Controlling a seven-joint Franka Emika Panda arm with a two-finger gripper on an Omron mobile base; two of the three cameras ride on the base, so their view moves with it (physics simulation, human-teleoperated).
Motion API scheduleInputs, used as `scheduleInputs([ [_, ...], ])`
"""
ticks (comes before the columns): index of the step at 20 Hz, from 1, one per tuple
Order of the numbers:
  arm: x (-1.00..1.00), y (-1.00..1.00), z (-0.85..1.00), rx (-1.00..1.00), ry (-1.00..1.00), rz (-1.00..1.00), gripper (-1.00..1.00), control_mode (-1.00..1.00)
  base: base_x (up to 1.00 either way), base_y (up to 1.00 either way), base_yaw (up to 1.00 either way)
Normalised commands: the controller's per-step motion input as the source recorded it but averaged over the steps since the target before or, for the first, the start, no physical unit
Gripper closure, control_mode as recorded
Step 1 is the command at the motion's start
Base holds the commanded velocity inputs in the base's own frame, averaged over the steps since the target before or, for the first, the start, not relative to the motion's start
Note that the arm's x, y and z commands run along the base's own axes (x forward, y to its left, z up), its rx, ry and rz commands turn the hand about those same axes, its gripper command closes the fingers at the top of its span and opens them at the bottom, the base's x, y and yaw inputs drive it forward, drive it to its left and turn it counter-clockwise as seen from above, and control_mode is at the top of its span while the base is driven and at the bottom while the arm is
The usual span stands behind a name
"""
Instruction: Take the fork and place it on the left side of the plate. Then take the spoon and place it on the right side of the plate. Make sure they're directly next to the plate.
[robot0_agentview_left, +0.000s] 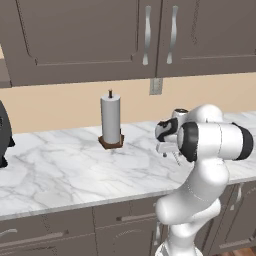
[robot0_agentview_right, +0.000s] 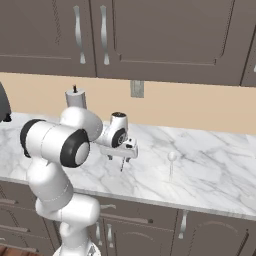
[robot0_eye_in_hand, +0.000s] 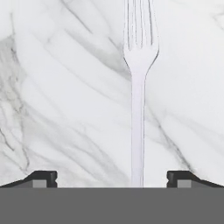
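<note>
The silver fork (robot0_eye_in_hand: 138, 87) lies flat on the white marble counter (robot0_eye_in_hand: 57, 96), prongs towards the top of the hand view and its handle running down between my fingertips. My gripper (robot0_eye_in_hand: 111, 177) hovers above it, open, holding nothing. From the base cameras the gripper (robot0_agentview_right: 122, 161) (robot0_agentview_left: 172, 156) points down over the counter's middle. The spoon (robot0_agentview_right: 171, 157) lies on the counter to the right of the gripper, bowl end farther from me. The plate is out of view.
A paper towel roll (robot0_agentview_left: 111, 122) (robot0_agentview_right: 76, 98) on a brown base stands near the back wall, left of the gripper. A dark appliance (robot0_agentview_left: 4, 135) sits at the counter's far left. Wall cabinets (robot0_agentview_left: 145, 35) hang overhead, and an outlet (robot0_agentview_right: 137, 89) is on the wall.
</note>
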Motion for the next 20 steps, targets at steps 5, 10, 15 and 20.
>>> scheduleInputs([
  [5,0.32,-0.02,-0.26,0.0,0.0,0.01,-1.0,-1.0,0.0,0.0,0.0],
  [10,0.26,0.0,-0.28,0.0,0.0,0.02,-1.0,-1.0,0.0,0.0,0.0],
  [15,0.13,0.03,-0.35,0.0,0.0,0.01,1.0,-1.0,0.0,0.0,0.0],
  [20,-0.02,0.2,-0.31,0.0,-0.03,0.05,1.0,-1.0,0.0,0.0,0.0],
])
